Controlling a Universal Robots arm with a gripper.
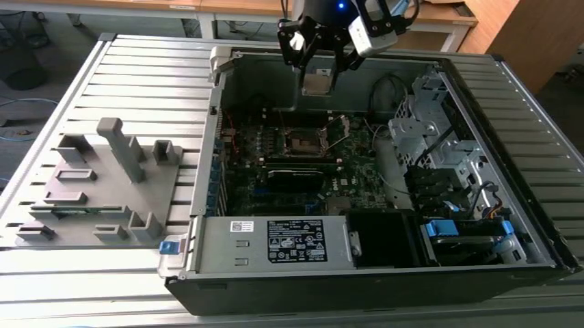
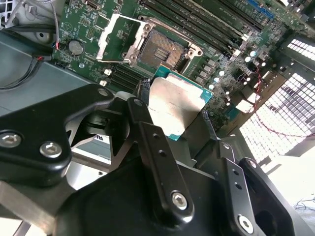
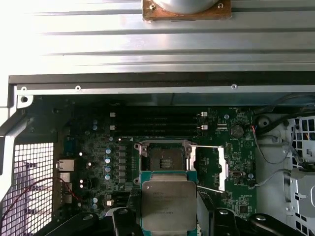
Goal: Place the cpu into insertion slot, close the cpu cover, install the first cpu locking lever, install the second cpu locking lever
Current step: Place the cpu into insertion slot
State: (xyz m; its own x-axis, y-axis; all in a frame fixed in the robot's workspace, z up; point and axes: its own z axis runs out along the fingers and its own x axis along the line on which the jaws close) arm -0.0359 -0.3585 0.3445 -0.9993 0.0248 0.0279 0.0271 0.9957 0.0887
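Black metal fingers (image 2: 147,132) lie closest in the second wrist view, one on each side of a small square chip. They belong to the gripper (image 2: 174,105), which is clamped on the cpu (image 2: 179,105) by two opposite edges. The cpu's dull silver top faces the camera, with a thin green border around it.

Beyond the cpu, and apart from it, lies the dark green motherboard (image 2: 93,19). On it is the insertion slot (image 2: 160,49), a square socket with a dark centre and a silvery rim; nothing sits in it. The cpu cover (image 2: 105,43), a thin silvery frame with a square window, is swung open and lies just beside the slot. On the slot's other side run long, narrow black memory slots (image 2: 206,24).

In the first wrist view the cpu (image 3: 168,204) appears just in front of the uncovered insertion slot (image 3: 162,160).

In the exterior view the gripper (image 1: 321,68) hangs over the far part of an open computer case (image 1: 511,157), holding the cpu (image 1: 318,83) in the air, well above the insertion slot (image 1: 301,142). A grey power supply (image 1: 273,242) fills the case's near edge. The case rests on a slatted metal table (image 1: 137,75). A grey moulded tray (image 1: 100,184) lies on the table at the exterior view's left.
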